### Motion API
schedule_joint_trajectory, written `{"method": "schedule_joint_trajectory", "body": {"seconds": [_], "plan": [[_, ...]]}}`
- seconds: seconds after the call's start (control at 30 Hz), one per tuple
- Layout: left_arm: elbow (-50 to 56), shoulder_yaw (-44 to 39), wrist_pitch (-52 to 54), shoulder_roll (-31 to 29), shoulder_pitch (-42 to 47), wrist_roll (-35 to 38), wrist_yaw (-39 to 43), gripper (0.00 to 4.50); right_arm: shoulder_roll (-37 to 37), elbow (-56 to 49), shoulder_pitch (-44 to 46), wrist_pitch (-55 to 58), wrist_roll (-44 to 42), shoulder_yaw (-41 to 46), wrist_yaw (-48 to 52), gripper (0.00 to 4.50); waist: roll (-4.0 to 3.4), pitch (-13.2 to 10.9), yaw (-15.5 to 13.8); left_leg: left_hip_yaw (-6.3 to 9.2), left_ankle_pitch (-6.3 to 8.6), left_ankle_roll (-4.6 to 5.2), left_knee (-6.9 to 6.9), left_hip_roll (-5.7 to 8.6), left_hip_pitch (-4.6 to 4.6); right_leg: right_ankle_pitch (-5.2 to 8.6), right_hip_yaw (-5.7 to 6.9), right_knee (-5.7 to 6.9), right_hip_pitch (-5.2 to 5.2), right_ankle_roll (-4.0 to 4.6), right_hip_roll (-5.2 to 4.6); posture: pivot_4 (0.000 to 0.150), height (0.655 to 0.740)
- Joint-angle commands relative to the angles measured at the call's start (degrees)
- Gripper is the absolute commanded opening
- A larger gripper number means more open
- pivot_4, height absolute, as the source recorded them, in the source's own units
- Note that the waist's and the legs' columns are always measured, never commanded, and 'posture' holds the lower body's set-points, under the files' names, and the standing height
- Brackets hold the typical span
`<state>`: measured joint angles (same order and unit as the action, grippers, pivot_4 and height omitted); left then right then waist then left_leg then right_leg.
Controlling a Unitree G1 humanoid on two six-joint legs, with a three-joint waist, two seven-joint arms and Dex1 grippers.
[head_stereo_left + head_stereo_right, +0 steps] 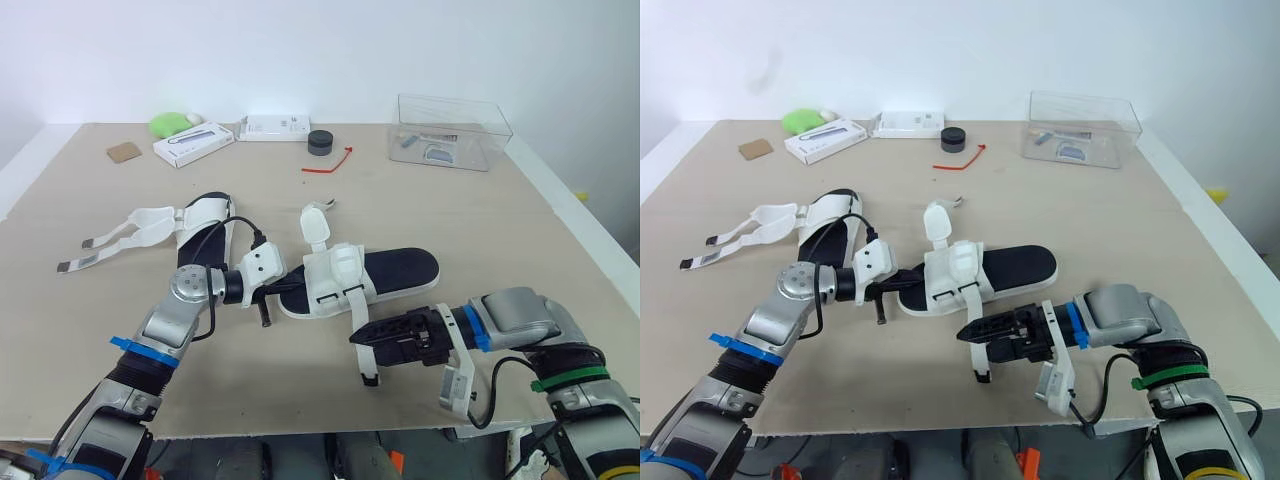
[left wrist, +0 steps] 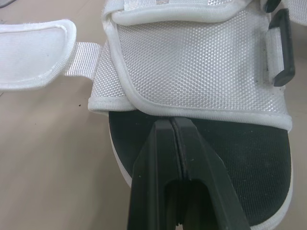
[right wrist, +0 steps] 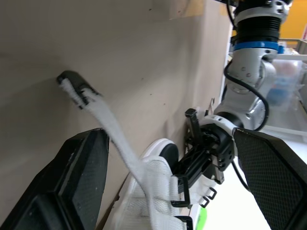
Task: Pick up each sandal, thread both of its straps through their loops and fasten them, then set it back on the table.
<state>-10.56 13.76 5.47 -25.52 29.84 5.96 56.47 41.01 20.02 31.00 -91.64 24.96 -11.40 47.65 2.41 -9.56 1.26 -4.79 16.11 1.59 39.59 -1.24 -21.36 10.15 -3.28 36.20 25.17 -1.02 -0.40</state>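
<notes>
Near the middle of the worktop (image 1: 480, 220) lies one sandal (image 1: 338, 262), black insole (image 1: 400, 270) up, running from 9 to 3 o'clock. At its 9 o'clock end the left gripper (image 1: 286, 287) has its fingers (image 2: 192, 158) pressed together, tips on the insole at the edge of the white upper (image 2: 192, 62). At the sandal's 6 o'clock the right gripper (image 1: 365, 337) has its fingers (image 3: 81, 177) spread, a loose strap (image 3: 112, 136) running between them. A second sandal (image 1: 205, 222) lies at 10 o'clock, straps (image 1: 120, 235) unfastened.
</notes>
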Motion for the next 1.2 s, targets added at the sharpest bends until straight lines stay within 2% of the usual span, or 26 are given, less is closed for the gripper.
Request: {"method": "schedule_joint_trajectory", "body": {"seconds": [0.03,0.3,0.33,0.4,0.47,0.57,0.63,0.67,0.7,0.8,0.9,1.03,1.2], "plan": [[1.23,0.01,0.55,-0.42,-0.59,-0.66,-0.43,0.00,0.02,-0.61,1.15,1.27,3.31,-0.04,-2.74,4.41,0.00,0.00,0.00,0.00,0.00,0.00,0.00,0.00,0.00,0.00,0.00,0.00,0.00,0.00,0.00,0.150,0.7400],[1.92,-0.05,0.95,-0.60,-1.18,-0.59,-0.64,0.00,1.85,-1.17,1.98,6.06,5.22,-3.54,-7.22,4.41,0.00,0.00,0.05,-0.08,0.00,0.00,-0.02,0.00,0.06,0.00,-0.09,0.03,0.00,0.01,0.02,0.150,0.7400],[2.01,-0.04,1.02,-0.58,-1.23,-0.60,-0.69,0.00,2.15,-1.31,2.08,6.48,5.01,-4.10,-7.70,4.20,0.00,0.00,0.06,-0.10,0.00,0.00,-0.02,0.00,0.07,0.00,-0.10,0.03,0.01,0.01,0.02,0.150,0.7400],[2.19,0.01,1.13,-0.54,-1.34,-0.62,-0.78,0.00,2.92,-1.79,2.22,7.54,4.44,-5.37,-8.65,3.54,0.00,0.00,0.07,-0.11,0.00,0.00,-0.04,0.00,0.08,0.00,-0.12,0.03,0.01,0.01,0.02,0.150,0.7400],[2.22,0.10,1.16,-0.49,-1.42,-0.61,-0.85,0.00,3.71,-2.31,2.26,9.44,2.13,-7.17,-9.10,2.53,0.00,0.00,0.08,-0.12,0.00,0.00,-0.06,0.00,0.09,0.00,-0.13,0.03,0.01,0.01,0.02,0.150,0.7400],[2.08,0.24,1.07,-0.46,-1.45,-0.64,-0.95,0.00,5.47,-3.60,2.03,12.01,-2.53,-10.59,-9.28,1.57,0.00,0.00,0.09,-0.12,0.00,0.00,-0.07,0.00,0.09,0.00,-0.14,0.03,0.01,0.01,0.03,0.150,0.7400],[2.05,0.29,1.07,-0.44,-1.46,-0.65,-0.96,0.00,6.65,-3.73,1.60,15.14,-6.89,-12.94,-8.71,0.58,0.00,0.00,0.09,-0.12,0.00,0.00,-0.07,0.00,0.10,0.01,-0.15,0.03,0.01,0.01,0.03,0.150,0.7400],[2.05,0.32,1.07,-0.41,-1.47,-0.66,-0.97,0.00,7.10,-3.76,1.40,16.52,-8.66,-13.79,-8.41,0.43,0.00,0.00,0.09,-0.12,0.00,0.00,-0.07,0.00,0.11,0.01,-0.15,0.03,0.00,0.01,0.03,0.150,0.7400],[2.07,0.35,1.09,-0.38,-1.48,-0.67,-0.98,0.00,7.62,-4.13,0.66,19.63,-12.19,-14.77,-7.54,0.04,0.00,0.00,0.09,-0.13,0.00,0.00,-0.07,0.00,0.11,0.00,-0.16,0.03,0.00,0.01,0.03,0.150,0.7400],[1.92,0.39,1.09,-0.32,-1.43,-0.66,-0.96,0.00,7.69,-8.56,-2.66,33.65,-25.87,-15.34,-4.40,0.04,0.02,0.01,0.08,-0.11,0.01,0.01,-0.07,-0.01,0.10,0.01,-0.26,0.03,-0.01,0.02,0.02,0.150,0.7400],[1.70,0.39,1.02,-0.29,-1.37,-0.69,-0.91,0.00,5.59,-15.95,-4.76,54.22,-40.23,-12.83,-2.67,0.04,0.02,0.01,0.05,-0.08,0.01,0.02,-0.08,-0.03,0.10,0.01,-0.30,0.03,-0.02,0.03,-0.02,0.150,0.7400],[1.56,0.32,1.00,-0.21,-1.24,-0.76,-0.85,0.00,3.07,-23.48,-4.36,79.03,-53.53,-8.75,-3.16,0.04,0.02,0.01,-0.01,-0.06,-0.01,0.02,-0.04,-0.10,0.09,-0.06,-0.24,0.05,-0.01,0.02,-0.12,0.150,0.7400],[0.95,0.26,0.58,-0.25,-0.90,-0.96,-0.66,0.00,1.63,-28.74,-2.29,104.61,-64.96,-3.84,-3.78,0.04,0.02,0.01,-0.04,0.00,0.00,0.02,-0.05,-0.11,0.02,-0.06,0.05,0.05,0.04,-0.02,0.00,0.150,0.7400]]}}
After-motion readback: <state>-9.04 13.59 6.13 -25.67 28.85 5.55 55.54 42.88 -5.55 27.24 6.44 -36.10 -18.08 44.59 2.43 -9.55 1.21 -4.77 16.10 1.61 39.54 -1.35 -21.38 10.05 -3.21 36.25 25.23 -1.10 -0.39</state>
